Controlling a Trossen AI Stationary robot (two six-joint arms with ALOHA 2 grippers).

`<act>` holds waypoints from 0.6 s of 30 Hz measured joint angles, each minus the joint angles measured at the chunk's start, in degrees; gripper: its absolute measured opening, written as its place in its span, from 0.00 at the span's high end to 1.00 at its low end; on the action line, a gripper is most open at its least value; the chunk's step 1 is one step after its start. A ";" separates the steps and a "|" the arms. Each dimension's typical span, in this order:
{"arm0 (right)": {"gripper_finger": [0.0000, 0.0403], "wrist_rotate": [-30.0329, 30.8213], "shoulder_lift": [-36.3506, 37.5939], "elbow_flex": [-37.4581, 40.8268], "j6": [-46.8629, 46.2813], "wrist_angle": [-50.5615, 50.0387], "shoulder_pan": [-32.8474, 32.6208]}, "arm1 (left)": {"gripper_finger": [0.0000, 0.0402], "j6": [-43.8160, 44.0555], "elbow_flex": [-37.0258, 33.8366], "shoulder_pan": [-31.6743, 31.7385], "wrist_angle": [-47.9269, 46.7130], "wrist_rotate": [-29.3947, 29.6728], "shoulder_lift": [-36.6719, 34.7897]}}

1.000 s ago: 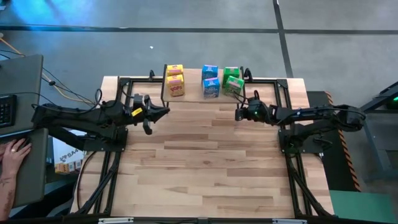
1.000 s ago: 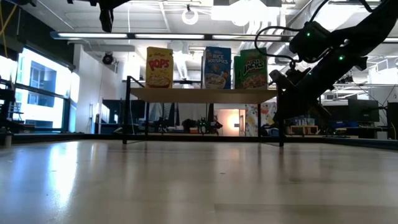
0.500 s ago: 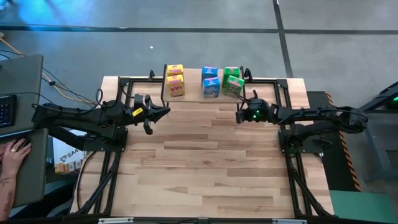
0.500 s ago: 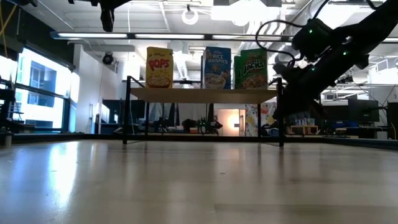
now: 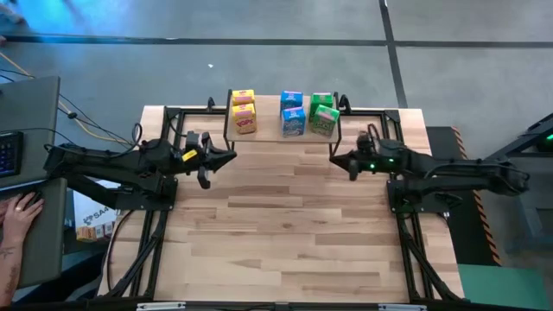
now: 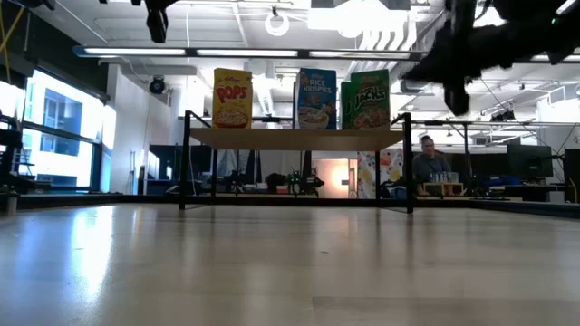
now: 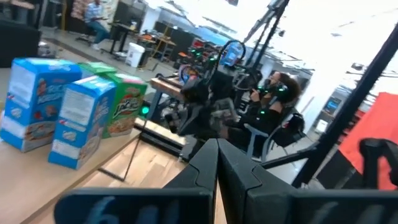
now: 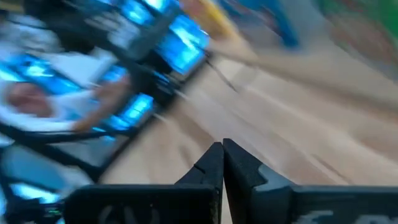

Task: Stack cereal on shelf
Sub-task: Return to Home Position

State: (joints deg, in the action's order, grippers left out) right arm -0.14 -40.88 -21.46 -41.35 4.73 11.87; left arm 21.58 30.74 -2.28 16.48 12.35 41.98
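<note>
Open-plan robotics lab: exposed ceiling (image 6: pixel 227 23), big windows (image 6: pixel 54 131), monitor (image 6: pixel 528 161), seated person (image 6: pixel 428 163) (at far desk).

Wood table (image 5: pixel 285 225) bears shelf (image 6: pixel 294 138) at far edge; shelf holds cereal boxes (image 5: pixel 292 113): yellow, blue, green pairs.

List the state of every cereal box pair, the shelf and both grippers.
shelf: standing on the table
yellow cereal boxes: upright, shelf's left end
blue cereal boxes: upright, mid-shelf
green cereal boxes: upright, right end
left gripper: shut, empty, off the shelf
right gripper: shut, empty, off the shelf
</note>
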 joint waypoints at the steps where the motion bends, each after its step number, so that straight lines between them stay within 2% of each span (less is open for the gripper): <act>1: 1.00 0.00 0.77 -0.01 1.37 2.80 -1.01 | 1.00 -0.44 0.00 -0.01 0.20 -0.56 -0.22; 3: 1.00 -0.07 1.54 -0.06 4.24 8.40 -2.74 | 1.00 -0.72 0.00 -0.02 0.08 -1.89 -0.75; 6: 1.00 -0.08 1.59 -2.24 9.54 10.65 -4.69 | 1.00 -1.17 0.00 -0.02 0.08 -3.53 -1.90; 12: 1.00 -0.15 -0.12 -8.95 26.16 5.68 -7.33 | 1.00 -1.91 0.00 -0.02 -0.31 -4.80 -3.80; 18: 1.00 -0.35 -0.74 -11.91 28.07 1.82 -7.46 | 1.00 -3.50 -0.01 0.53 -3.16 -4.79 -5.74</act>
State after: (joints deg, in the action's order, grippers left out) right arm -0.49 -41.63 -33.36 -13.27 6.55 4.40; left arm 18.08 30.73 -1.75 13.31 7.56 36.24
